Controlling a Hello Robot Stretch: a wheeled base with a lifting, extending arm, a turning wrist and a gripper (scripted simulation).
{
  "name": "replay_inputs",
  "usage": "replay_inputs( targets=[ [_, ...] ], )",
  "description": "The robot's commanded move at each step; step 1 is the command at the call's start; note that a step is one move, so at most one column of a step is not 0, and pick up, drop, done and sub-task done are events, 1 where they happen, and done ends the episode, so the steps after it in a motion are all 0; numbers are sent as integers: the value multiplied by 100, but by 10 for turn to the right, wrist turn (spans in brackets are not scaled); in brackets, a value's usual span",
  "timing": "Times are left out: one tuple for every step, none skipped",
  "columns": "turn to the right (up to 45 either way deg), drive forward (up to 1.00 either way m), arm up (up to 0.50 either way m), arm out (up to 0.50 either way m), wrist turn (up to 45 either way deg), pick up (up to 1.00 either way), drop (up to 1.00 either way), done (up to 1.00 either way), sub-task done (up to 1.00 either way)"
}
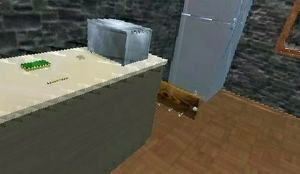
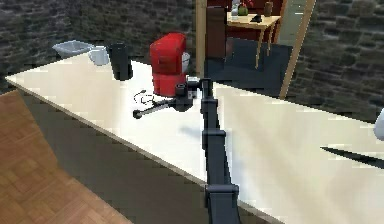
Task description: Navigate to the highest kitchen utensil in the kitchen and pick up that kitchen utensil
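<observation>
My arm (image 2: 215,165) reaches out over a long cream countertop (image 2: 270,130) in the arm side view. The gripper (image 2: 150,106) is at its far end, fingers pointing toward the view's left. A small thin wire-like dark thing (image 2: 144,97) lies on the counter right at the fingers. I cannot tell whether the gripper holds anything. Just beyond the gripper stands a red appliance (image 2: 168,58). A long dark utensil-like shape (image 2: 350,153) lies on the counter at the view's right.
A black cylinder (image 2: 120,60), a grey bowl (image 2: 98,55) and a white mug (image 2: 70,47) stand on the counter's far left. In the forward view the counter (image 1: 15,93) carries a silver box appliance (image 1: 115,39) and a green item (image 1: 34,65). A pale fridge (image 1: 210,39) and wooden floor (image 1: 239,151) lie ahead.
</observation>
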Motion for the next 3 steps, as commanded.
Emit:
replay_inputs(
  targets=[
    [0,0,10,0,0,0,0,0,0],
    [0,0,-10,0,0,0,0,0,0],
    [0,0,10,0,0,0,0,0,0]
  ],
)
